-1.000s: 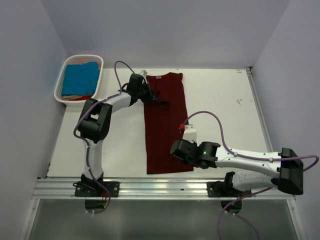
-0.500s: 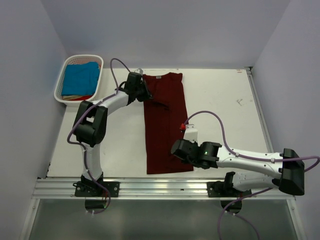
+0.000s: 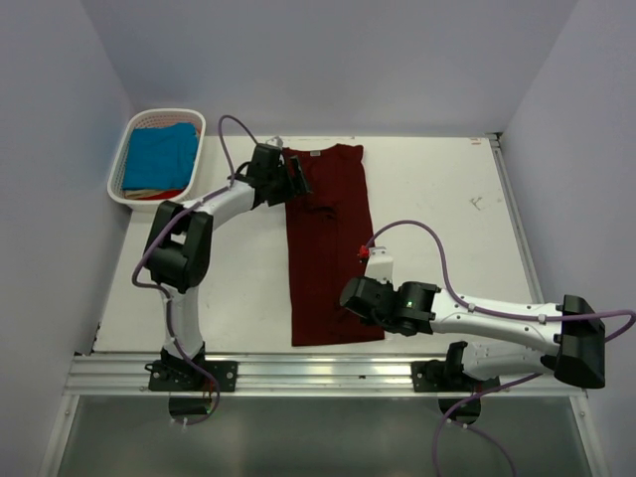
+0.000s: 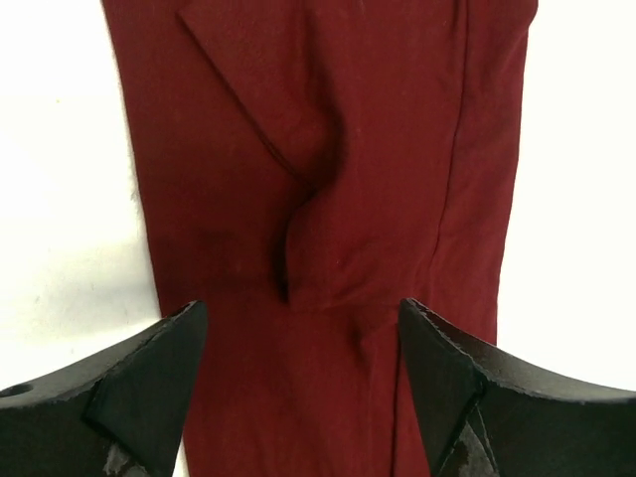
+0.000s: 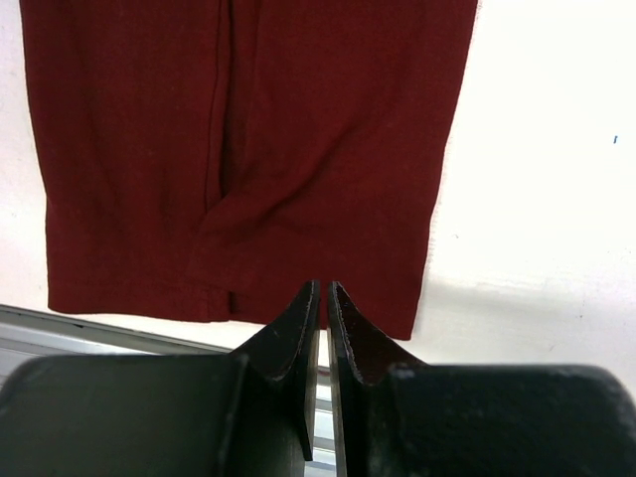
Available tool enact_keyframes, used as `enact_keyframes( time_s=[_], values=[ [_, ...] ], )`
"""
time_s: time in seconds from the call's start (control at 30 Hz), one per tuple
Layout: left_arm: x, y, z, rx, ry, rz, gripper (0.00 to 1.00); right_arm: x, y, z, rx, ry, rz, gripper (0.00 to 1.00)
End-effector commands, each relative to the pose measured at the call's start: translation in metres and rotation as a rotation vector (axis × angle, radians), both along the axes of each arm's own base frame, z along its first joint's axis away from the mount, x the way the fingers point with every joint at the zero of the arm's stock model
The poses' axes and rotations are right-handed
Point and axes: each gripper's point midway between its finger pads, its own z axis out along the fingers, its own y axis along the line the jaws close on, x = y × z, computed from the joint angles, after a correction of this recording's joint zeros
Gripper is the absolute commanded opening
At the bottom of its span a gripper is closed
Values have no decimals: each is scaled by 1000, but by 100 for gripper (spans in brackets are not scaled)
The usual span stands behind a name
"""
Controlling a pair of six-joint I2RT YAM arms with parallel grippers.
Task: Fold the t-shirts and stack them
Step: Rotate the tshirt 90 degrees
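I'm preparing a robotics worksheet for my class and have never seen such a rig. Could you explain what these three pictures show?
Two robot arms are bolted at the near edge of a white table. The wide picture is from a fixed camera above and behind them; the other two come from a camera on each wrist. A maroon t-shirt lies on the table, folded into a long strip. A white basket at the far left holds a turquoise t-shirt. The left arm's fingers stand wide open over the maroon shirt's far end; the right arm's fingers are nearly closed by its near hem. Neither holds anything.
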Motion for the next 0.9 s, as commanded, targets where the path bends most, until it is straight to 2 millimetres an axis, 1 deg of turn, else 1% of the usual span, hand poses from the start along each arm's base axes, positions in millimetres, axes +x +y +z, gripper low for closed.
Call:
enact_keyframes(
  time_s=[0.0,0.03,0.07,0.1,0.13,0.17,0.2,0.23,0.27,0.3,0.33,0.37,0.4,0.43,0.47,0.5,0.53,0.57,0.6,0.63,0.67,0.87],
  values=[
    [36,0,23,-23,-132,14,80,5,-7,5,3,-40,-42,12],
    [44,5,24,-23,-136,22,78,5,-7,6,11,-43,-44,12],
    [50,6,14,-20,-123,21,74,5,-8,6,11,-42,-46,12],
    [61,2,27,-49,-163,0,71,5,-8,6,13,-43,-46,11],
    [69,6,19,-53,-158,5,68,5,-8,6,11,-43,-44,11],
    [74,7,19,-63,-164,4,63,5,-8,6,10,-42,-43,11],
    [84,8,28,-74,-191,4,61,5,-8,6,5,-40,-43,11],
    [91,13,27,-67,-197,9,58,5,-7,6,6,-38,-44,11],
    [95,13,15,-59,-179,10,55,5,-7,5,5,-36,-44,11],
    [103,14,21,-60,-184,14,55,5,-7,5,4,-34,-43,11],
    [108,17,19,-66,-175,18,55,5,-7,6,7,-34,-44,11],
    [112,18,4,-66,-148,18,55,4,-8,6,2,-33,-44,10],
    [119,18,9,-69,-156,21,55,4,-8,6,4,-33,-44,10],
    [123,21,5,-69,-150,28,55,5,-8,7,1,-36,-46,10],
    [125,21,-5,-68,-137,30,55,4,-9,7,1,-36,-46,10],
    [130,19,-2,-81,-148,27,55,5,-8,8,3,-37,-47,10],
    [132,19,-4,-86,-148,27,55,5,-10,9,2,-37,-50,10],
    [133,18,-15,-84,-132,27,55,4,-11,8,-3,-35,-51,10],
    [137,16,-12,-94,-139,23,55,4,-11,8,0,-35,-54,10],
    [137,14,-16,-103,-126,21,55,4,-12,8,0,-35,-57,10],
    [136,13,-25,-106,-106,18,54,3,-14,7,-3,-34,-61,10],
    [132,8,-33,-132,-93,8,53,3,-16,7,0,-35,-64,10]
  ],
)
